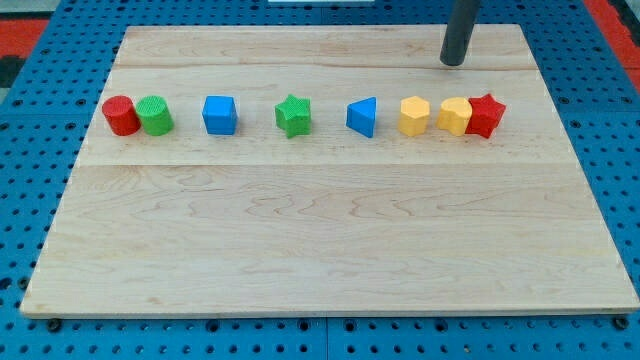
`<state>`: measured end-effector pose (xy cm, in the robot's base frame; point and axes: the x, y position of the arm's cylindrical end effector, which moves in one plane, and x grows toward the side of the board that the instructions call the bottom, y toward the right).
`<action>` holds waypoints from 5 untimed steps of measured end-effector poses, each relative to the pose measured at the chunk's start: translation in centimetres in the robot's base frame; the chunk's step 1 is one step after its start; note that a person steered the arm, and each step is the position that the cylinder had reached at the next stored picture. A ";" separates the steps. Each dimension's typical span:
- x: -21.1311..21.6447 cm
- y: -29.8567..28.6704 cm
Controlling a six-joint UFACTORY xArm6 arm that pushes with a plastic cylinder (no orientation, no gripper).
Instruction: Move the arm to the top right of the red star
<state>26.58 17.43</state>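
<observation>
The red star (486, 115) lies at the right end of a row of blocks across the board, touching a yellow block (455, 116) on its left. My tip (454, 63) is the lower end of a dark rod coming down from the view's top. It stands above the star and slightly to its left, apart from it, roughly over the yellow block.
The row runs leftward: another yellow block (414, 116), a blue triangle (363, 117), a green star (293, 115), a blue cube (219, 114), a green cylinder (155, 116), a red cylinder (121, 115). The wooden board (320, 250) lies on a blue pegboard.
</observation>
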 end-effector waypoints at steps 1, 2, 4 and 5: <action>0.0 0.0; 0.0 0.0; -0.2 0.0; 0.1 3.1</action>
<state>26.66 20.51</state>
